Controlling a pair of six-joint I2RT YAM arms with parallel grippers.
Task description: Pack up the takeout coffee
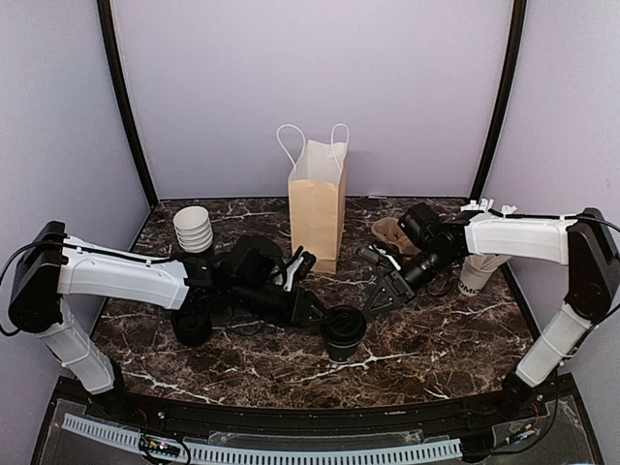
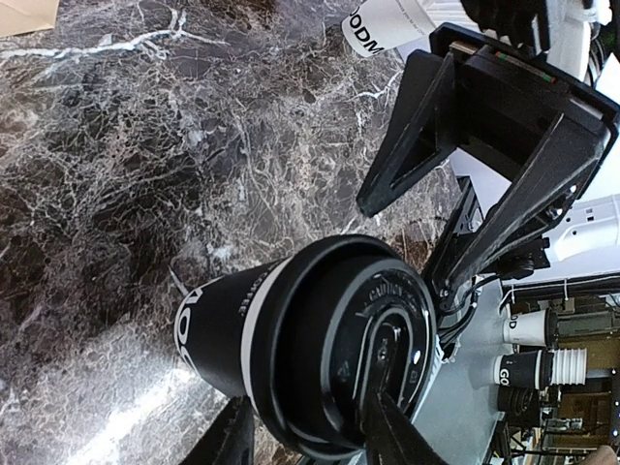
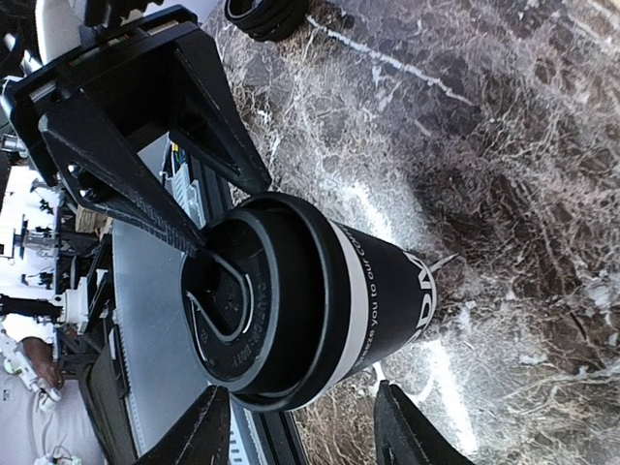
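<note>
Black paper cup (image 1: 344,334), round plastic lid (image 3: 232,300) — on veined marble table (image 1: 455,339).

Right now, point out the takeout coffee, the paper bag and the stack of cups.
takeout coffee (image 1: 344,323): top external view, on its lid.
paper bag (image 1: 316,208): top external view, on its front face.
stack of cups (image 1: 194,231): top external view, on its side.

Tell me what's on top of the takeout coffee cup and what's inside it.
A round black lid caps the cup. The lid covers the opening, so whatever is inside cannot be seen.
</note>
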